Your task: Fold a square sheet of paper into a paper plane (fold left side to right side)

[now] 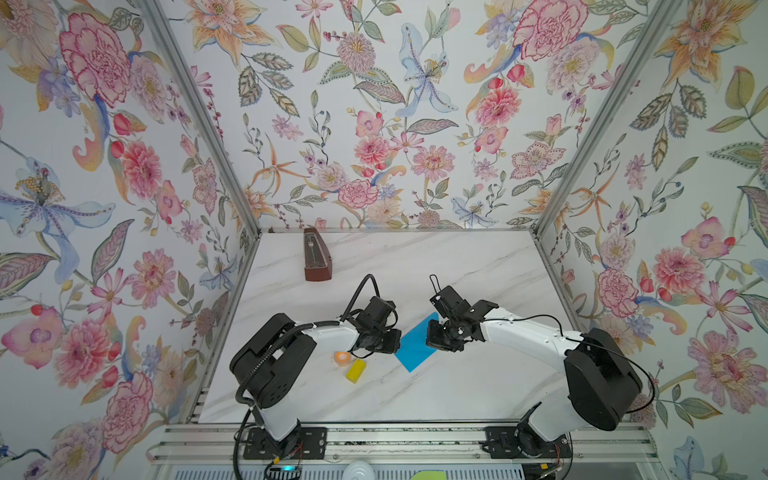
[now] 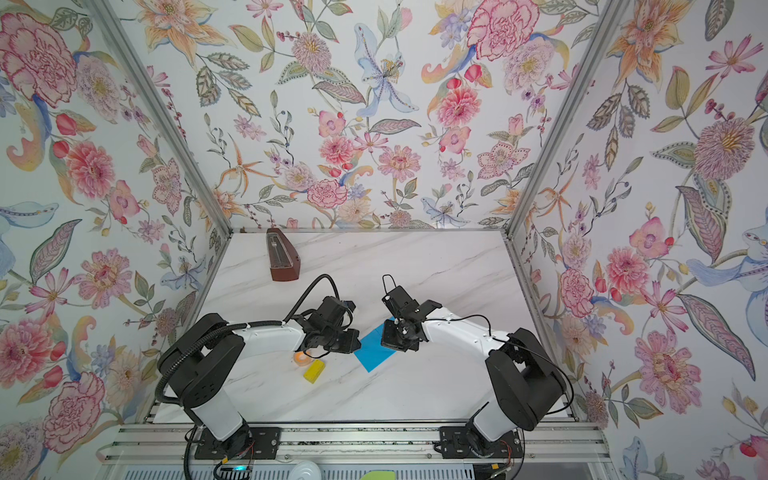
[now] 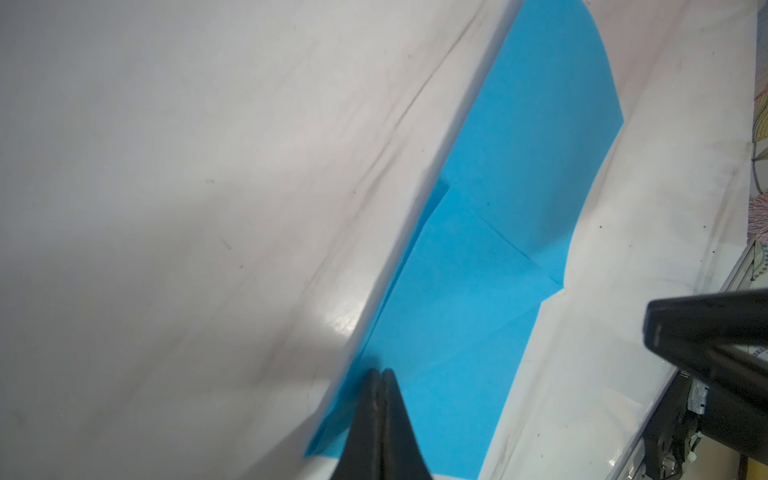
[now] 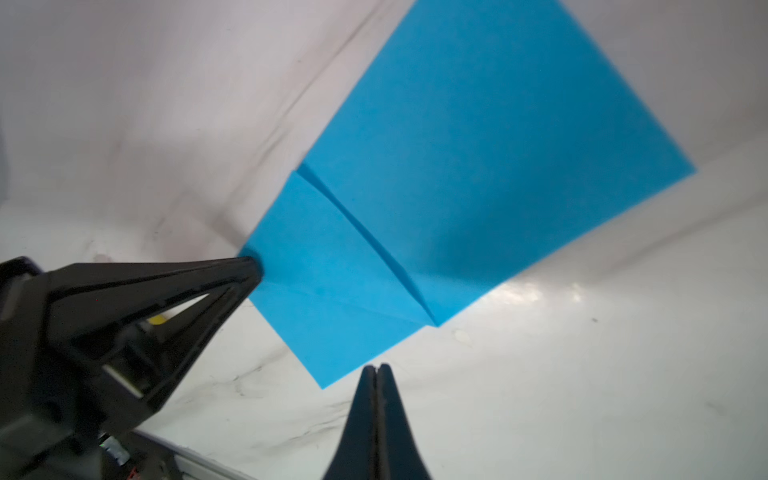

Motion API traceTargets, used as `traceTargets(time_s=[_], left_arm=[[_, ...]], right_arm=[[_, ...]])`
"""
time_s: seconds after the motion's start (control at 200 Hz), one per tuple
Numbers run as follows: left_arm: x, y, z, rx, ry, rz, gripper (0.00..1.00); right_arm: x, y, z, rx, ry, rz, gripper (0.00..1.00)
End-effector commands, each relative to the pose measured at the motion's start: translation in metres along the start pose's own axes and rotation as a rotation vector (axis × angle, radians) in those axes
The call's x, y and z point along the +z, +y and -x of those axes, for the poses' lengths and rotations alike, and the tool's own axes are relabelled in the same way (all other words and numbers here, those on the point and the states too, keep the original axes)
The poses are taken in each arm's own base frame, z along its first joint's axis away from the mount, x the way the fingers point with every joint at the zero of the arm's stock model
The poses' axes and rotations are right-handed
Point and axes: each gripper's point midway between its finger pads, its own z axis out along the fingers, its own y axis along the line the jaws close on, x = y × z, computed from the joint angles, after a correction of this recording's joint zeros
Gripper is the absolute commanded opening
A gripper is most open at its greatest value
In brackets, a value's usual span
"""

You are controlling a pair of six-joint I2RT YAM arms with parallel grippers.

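On the marble table (image 1: 457,386), the paper (image 1: 415,349) lies under the left gripper (image 3: 380,372). Its clenched tip presses the paper's edge, probably to hold the fold. The right gripper (image 4: 377,368), clenched and empty, hovers just beside.

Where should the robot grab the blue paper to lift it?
Probably the corner of the blue paper nearest the right gripper, coming in low from that side: the paper lies flat, and the left gripper sits on another corner.
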Motion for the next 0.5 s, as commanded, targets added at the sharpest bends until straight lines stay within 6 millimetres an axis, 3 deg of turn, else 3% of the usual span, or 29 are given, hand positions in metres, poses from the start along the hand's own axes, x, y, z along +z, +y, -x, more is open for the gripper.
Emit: traceTargets(time_s=[0.0, 0.3, 0.495], left_arm=[[0.001, 0.046, -0.047, -0.089, 0.143, 0.164, 0.0], [-0.007, 0.032, -0.044, -0.095, 0.109, 0.113, 0.03], [-0.013, 0.015, -0.049, -0.102, 0.106, 0.037, 0.06]], right_arm=[[0.016, 0.024, 0.003, 0.033, 0.037, 0.082, 0.05], [0.047, -0.002, 0.003, 0.021, 0.065, -0.033, 0.04], [0.058, -0.008, 0.005, -0.131, 0.114, -0.066, 0.03]])
